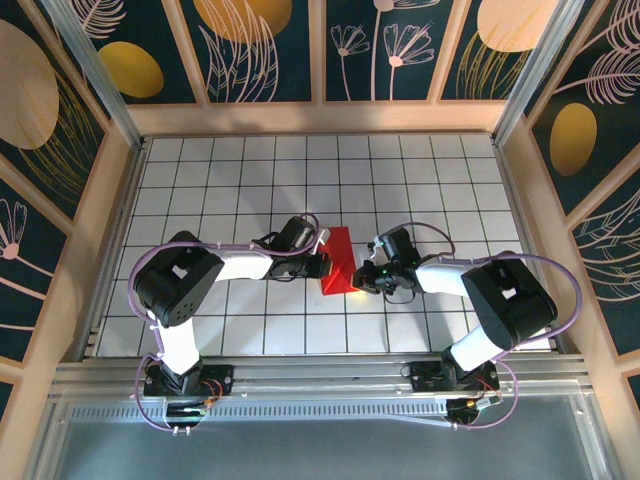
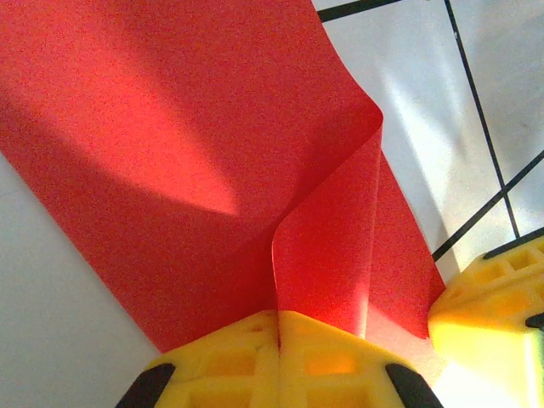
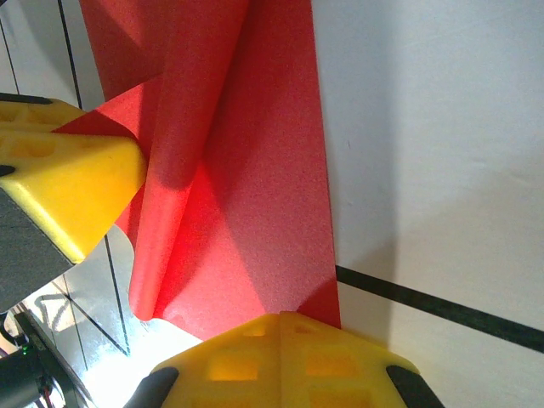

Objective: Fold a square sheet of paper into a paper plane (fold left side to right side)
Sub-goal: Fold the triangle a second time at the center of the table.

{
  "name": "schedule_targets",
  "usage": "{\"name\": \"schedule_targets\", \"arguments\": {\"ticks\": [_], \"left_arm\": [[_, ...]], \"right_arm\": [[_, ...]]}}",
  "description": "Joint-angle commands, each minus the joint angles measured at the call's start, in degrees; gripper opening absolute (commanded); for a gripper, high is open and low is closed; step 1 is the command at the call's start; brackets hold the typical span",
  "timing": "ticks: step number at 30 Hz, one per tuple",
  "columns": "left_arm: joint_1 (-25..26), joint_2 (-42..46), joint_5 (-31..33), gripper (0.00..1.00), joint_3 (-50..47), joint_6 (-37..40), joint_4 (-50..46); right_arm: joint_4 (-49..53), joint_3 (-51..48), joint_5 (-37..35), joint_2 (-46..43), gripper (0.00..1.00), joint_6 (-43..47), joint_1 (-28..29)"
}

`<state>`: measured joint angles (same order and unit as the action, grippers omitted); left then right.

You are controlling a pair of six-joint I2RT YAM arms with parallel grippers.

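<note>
— Left gripper (image 2: pixel 279 333)?
— Clamped on the square sheet of paper (image 2: pixel 187 144); my wrist camera shows a flap curling up.
— Right gripper (image 3: pixel 280 333)?
— Pinching the sheet from the other side. From above, I see it mid-table (image 1: pixel 250 180), between both.

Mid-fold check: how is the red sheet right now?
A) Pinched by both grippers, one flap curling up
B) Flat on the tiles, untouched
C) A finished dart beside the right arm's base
A: the thin red square sheet of paper lies between the left gripper and the right gripper. Each wrist view shows yellow jaws closed on its edge, and a loose flap curls up.
</note>
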<state>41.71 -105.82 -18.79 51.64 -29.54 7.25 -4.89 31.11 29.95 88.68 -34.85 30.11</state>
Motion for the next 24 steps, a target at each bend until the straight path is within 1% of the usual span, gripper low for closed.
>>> {"name": "schedule_targets", "arguments": {"ticks": [1,20,24], "left_arm": [[-0.46,-1.12,0.77,0.0,-0.53,0.8,-0.35],[-0.41,-2.03,2.17,0.0,0.04,0.89,-0.57],[-0.41,-2.4,2.14,0.0,0.31,0.97,-0.78]], "right_arm": [[4.04,0.09,-2.1,1.94,0.0,1.34,0.39],[4.37,0.36,-1.92,1.79,0.0,1.37,0.39],[3.98,0.74,-0.77,1.43,0.0,1.43,0.39]]}}
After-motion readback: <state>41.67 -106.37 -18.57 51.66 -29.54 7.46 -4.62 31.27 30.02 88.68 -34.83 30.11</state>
